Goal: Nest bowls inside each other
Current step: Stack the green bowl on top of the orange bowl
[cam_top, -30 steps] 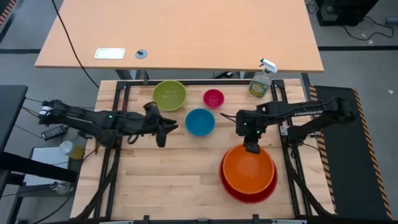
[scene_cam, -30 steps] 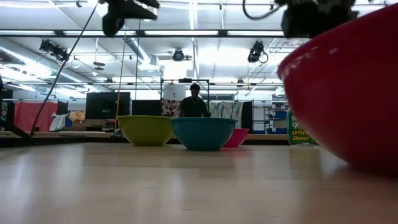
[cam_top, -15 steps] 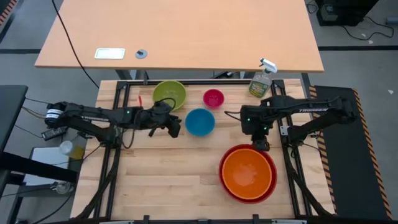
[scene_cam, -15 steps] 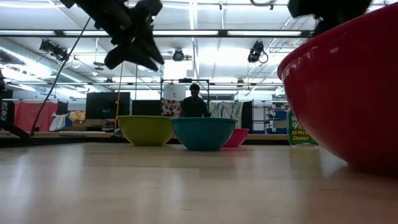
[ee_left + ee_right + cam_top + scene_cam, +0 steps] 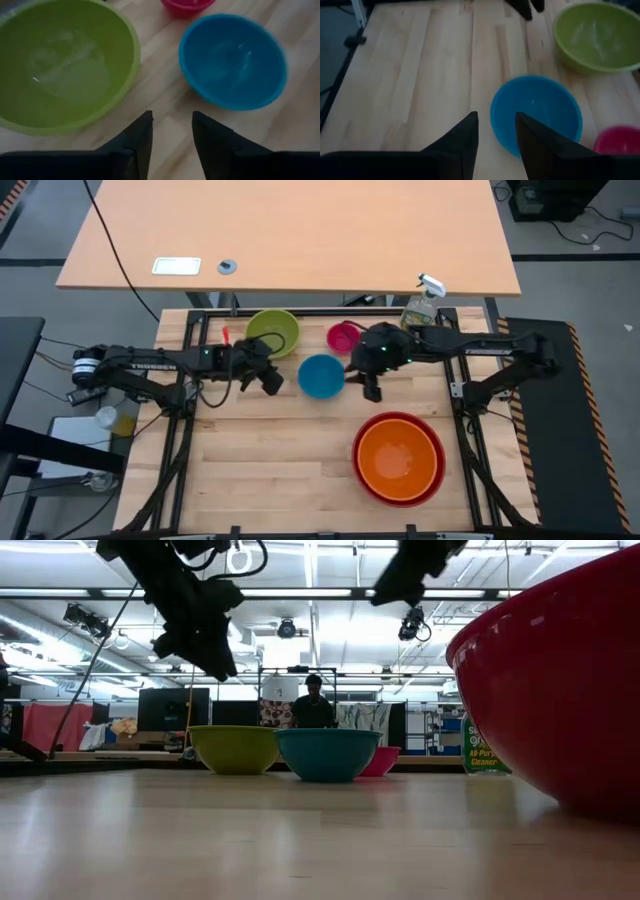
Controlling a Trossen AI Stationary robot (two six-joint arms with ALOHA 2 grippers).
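The orange bowl sits nested in the red bowl at the near right. The blue bowl stands mid-table, with the lime green bowl and the small pink bowl behind it. My left gripper hovers open just left of the blue bowl, above the bare wood between it and the green bowl. My right gripper hovers open just right of the blue bowl, slanting down. Neither gripper has anything between its fingers.
A clear spray bottle stands at the table's far right corner. Bare wood lies at the near left. In the low view the red bowl fills the right side, and a person stands far off in the room.
My right gripper has left the orange bowl's far rim, risen, and gone toward the table's left and far edge to the blue bowl. The orange bowl has settled level in the red one. My left gripper has come down and tipped downward beside the blue bowl.
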